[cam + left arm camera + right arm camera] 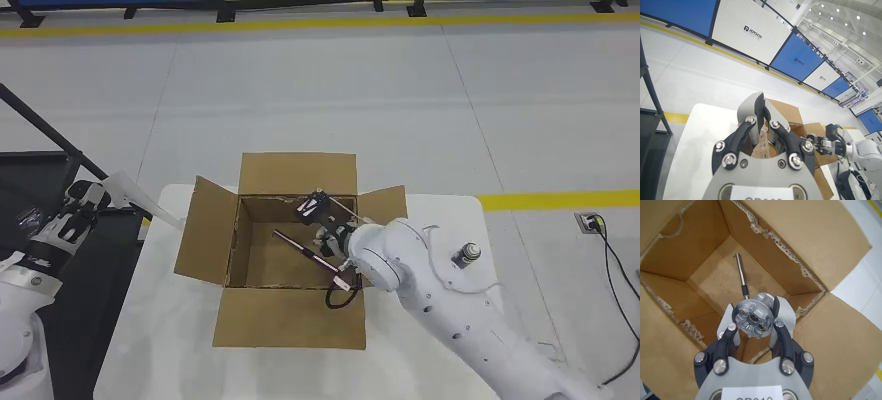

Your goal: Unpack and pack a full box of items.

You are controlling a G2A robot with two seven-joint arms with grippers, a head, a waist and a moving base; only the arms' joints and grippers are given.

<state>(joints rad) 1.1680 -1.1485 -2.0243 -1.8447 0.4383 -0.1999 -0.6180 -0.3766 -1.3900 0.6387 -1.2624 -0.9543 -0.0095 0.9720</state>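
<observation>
Right gripper clamped grey cast-metal hub over brown cardboard box
It needed to miss the thin steel rod inside

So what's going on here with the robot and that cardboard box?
The right end effector is shut on a round metal part, holding it over the open cardboard box. A metal rod lies on the box floor. The left end effector is shut on a thin whitish plastic piece, off to the side of the table, clear of the box.

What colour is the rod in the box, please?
Rod: silver, black band; right wrist view.
</observation>
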